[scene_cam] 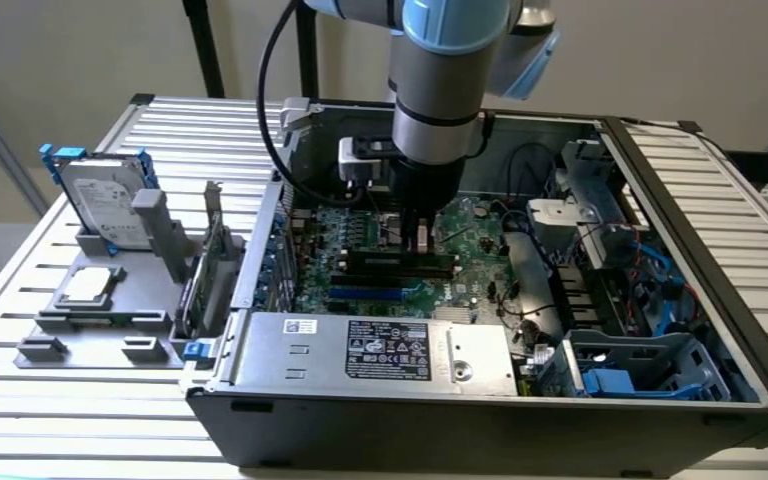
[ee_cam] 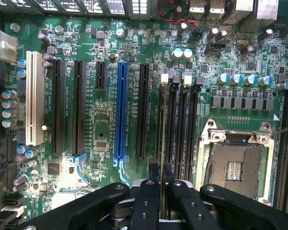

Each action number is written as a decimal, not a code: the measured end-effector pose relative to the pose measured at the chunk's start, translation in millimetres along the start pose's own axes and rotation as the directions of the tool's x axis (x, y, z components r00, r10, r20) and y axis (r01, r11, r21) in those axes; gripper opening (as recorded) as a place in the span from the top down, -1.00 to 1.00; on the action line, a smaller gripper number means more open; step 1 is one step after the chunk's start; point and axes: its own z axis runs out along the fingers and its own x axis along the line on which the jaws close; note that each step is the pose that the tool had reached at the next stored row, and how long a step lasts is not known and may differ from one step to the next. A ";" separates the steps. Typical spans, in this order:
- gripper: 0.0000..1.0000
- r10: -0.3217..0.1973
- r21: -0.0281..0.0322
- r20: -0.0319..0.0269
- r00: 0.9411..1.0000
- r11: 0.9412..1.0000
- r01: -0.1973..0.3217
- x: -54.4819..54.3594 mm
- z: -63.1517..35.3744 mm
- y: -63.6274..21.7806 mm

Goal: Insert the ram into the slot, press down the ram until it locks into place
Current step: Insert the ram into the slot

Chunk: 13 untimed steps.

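Underneath everything, a slatted metal worktop [scene_cam: 37, 420] carries an open black computer case [scene_cam: 491, 430], and the robot arm [scene_cam: 440, 90] reaches straight down into it from above. Inside the case lies the wide green motherboard [ee_cam: 103, 103], with a silver power-supply box [scene_cam: 371, 345] along its near edge in the exterior view. On the exterior view's left, beside the case, a grey fixture [scene_cam: 104, 320] holds a hard drive [scene_cam: 101, 195] standing on edge. The claw [ee_cam: 161, 173] hangs low over the bank of parallel black memory sockets, between the long blue slot [ee_cam: 120, 110] and the square metal processor socket [ee_cam: 235, 165]. Its two black fingers [ee_cam: 153, 191] are drawn almost together, with only a sliver of gap left, and they pinch the ram [ee_cam: 162, 143] there. The ram is seen edge-on as a thin strip running away from the fingertips. It stands upright and lies in line with the slot [ee_cam: 159, 96], the memory socket nearest the blue slot's side of the bank. White end clips show at the far ends of two sockets in that bank. Whether the stick is fully seated and the clips have closed on it cannot be told.
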 end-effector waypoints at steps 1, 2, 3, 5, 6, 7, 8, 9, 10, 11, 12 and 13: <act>0.73 0.000 0.000 0.000 1.000 1.000 0.000 0.0 0.2 0.0; 0.73 0.000 0.000 -0.001 1.000 1.000 0.000 0.0 0.5 0.0; 0.73 0.000 0.000 -0.001 1.000 1.000 0.000 0.0 0.8 0.0; 0.73 0.000 0.000 -0.001 1.000 1.000 0.000 0.1 1.3 0.0; 0.73 0.000 0.000 -0.001 1.000 1.000 0.000 0.0 1.6 0.0; 0.73 0.000 0.000 -0.001 1.000 1.000 0.000 0.0 2.0 0.0; 0.73 0.000 0.000 -0.001 1.000 1.000 0.000 0.1 2.2 0.0; 0.73 0.000 0.000 -0.001 1.000 1.000 0.000 0.1 2.4 0.0; 0.73 0.000 0.000 -0.001 1.000 1.000 0.000 0.0 2.5 0.0; 0.73 0.000 0.000 -0.001 1.000 1.000 0.000 0.0 2.6 0.0; 0.73 0.000 0.000 -0.001 1.000 1.000 0.000 -0.3 2.7 0.0; 0.73 0.000 0.000 -0.001 1.000 1.000 0.000 -0.6 2.7 0.0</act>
